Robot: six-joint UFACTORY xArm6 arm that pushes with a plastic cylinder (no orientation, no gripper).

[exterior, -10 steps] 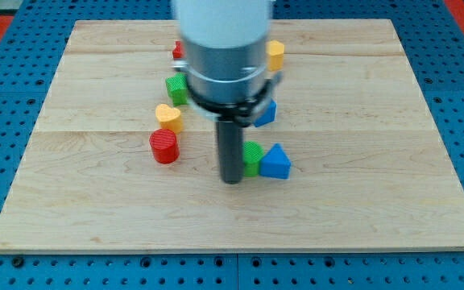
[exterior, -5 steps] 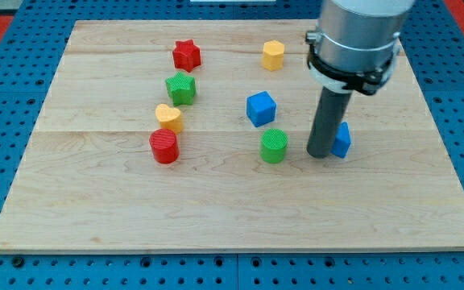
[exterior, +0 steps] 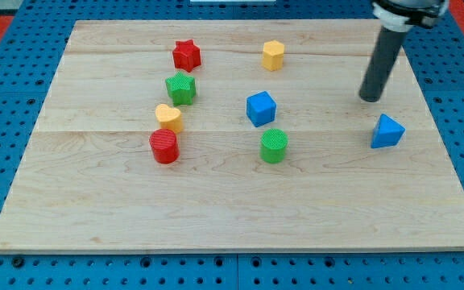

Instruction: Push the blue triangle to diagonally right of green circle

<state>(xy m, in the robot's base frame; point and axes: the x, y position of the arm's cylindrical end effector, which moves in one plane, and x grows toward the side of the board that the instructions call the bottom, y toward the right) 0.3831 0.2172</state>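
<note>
The blue triangle (exterior: 387,131) lies at the view's right on the wooden board (exterior: 232,209). The green circle (exterior: 274,146) stands near the middle, well to the triangle's left and slightly lower in the view. My tip (exterior: 370,98) is above the triangle in the view, a little to its left, and apart from it. The rod rises out of the view's top right.
A blue cube (exterior: 260,108) sits just above the green circle. A yellow block (exterior: 273,55) and a red star (exterior: 186,55) are near the top. A green block (exterior: 180,87), a yellow heart (exterior: 168,118) and a red cylinder (exterior: 164,147) stand at left.
The rod swept from the middle to the right, carrying the blue triangle away from the green circle, then moved level away from it.
</note>
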